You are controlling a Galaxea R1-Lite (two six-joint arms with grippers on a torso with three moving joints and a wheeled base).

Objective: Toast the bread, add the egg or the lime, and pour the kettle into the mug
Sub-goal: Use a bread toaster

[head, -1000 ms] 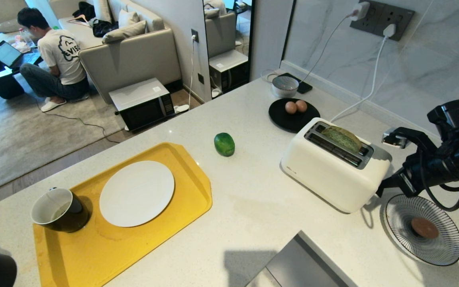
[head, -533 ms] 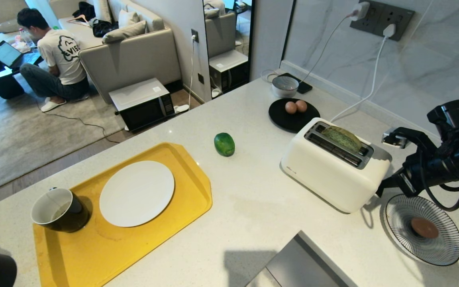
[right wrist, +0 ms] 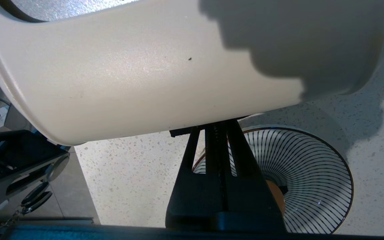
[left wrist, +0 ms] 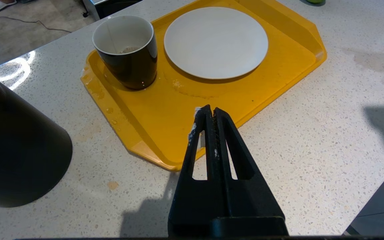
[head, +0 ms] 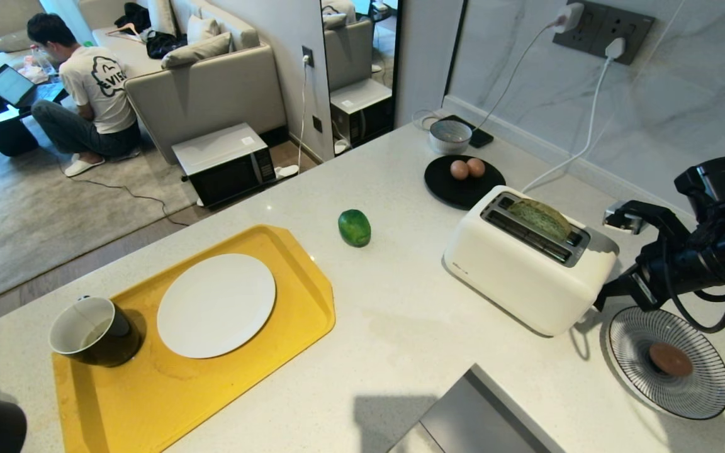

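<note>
Fingers of both grippers together; two eggs, one lime, one mug, one bread slice.

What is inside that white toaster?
A greenish slice of bread stands in the far slot of the toaster, its top sticking out. The near slot looks empty; the slice's lower part is hidden inside.

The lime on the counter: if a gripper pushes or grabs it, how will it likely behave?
The lime lies loose on the bare counter, and its rounded shape suggests a push would roll it. Its glossy skin looks smooth, so shut fingers may slip unless they close around its middle. It looks firm and unlikely to crush, though that is a guess from its shape.
</note>
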